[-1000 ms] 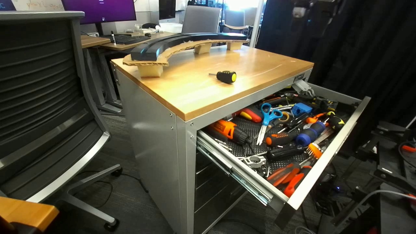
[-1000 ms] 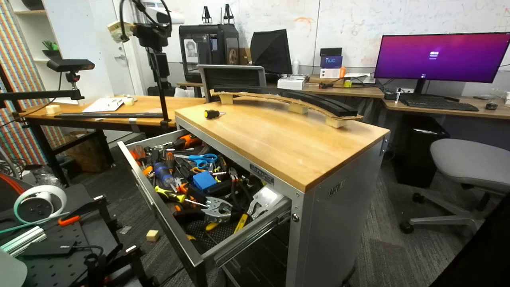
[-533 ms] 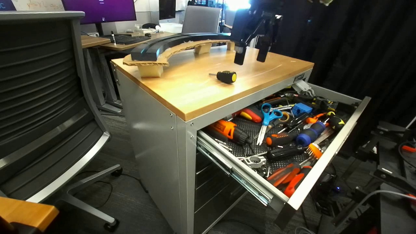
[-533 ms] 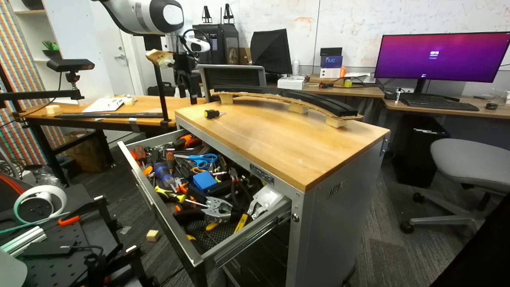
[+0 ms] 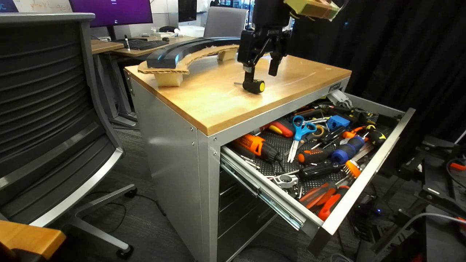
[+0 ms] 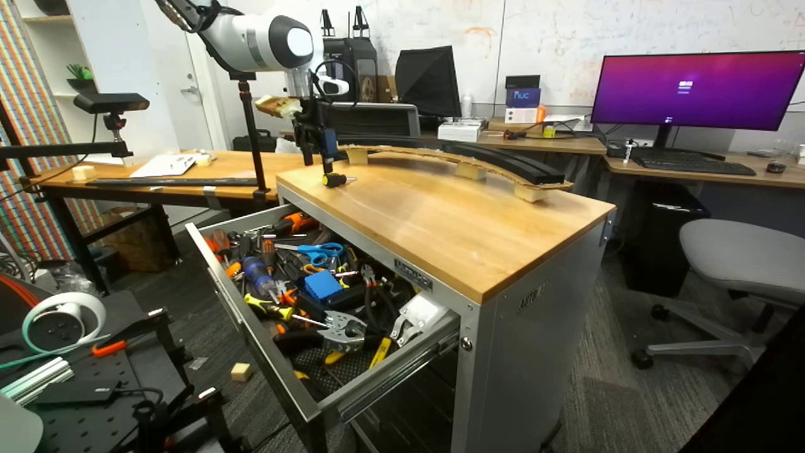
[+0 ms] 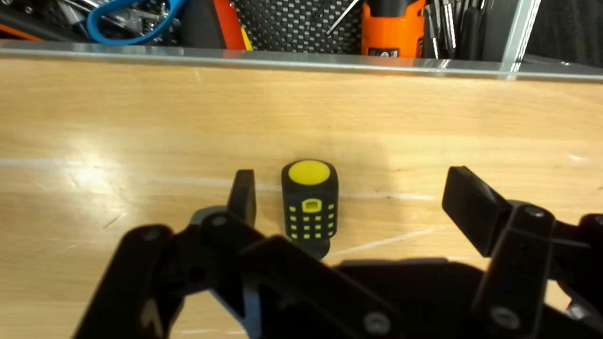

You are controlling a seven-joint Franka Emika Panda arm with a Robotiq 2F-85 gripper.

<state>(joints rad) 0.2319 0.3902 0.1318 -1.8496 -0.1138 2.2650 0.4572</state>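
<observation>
Fingers (image 7: 473, 212) now nearer the screwdriver (image 7: 310, 212)

W/ my gripper (image 7: 355, 202) spread, wrist view shows a gap each side of the screwdriver (image 7: 310, 207), 1 much tighter. Bare tabletop (image 6: 402, 207) beside it leaves me rm to pass; curved blk piece (image 5: 193, 47) bars the edge opp. the pulled-out drawer (image 5: 367, 171), which juts out.

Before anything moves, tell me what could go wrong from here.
In the wrist view, the screwdriver shows off-centre between the fingers of the open gripper, so closing could shove it sideways first.

Its yellow handle end faces the edge of the bench top above the open drawer of tools; a push that way might drop it among them.
</observation>
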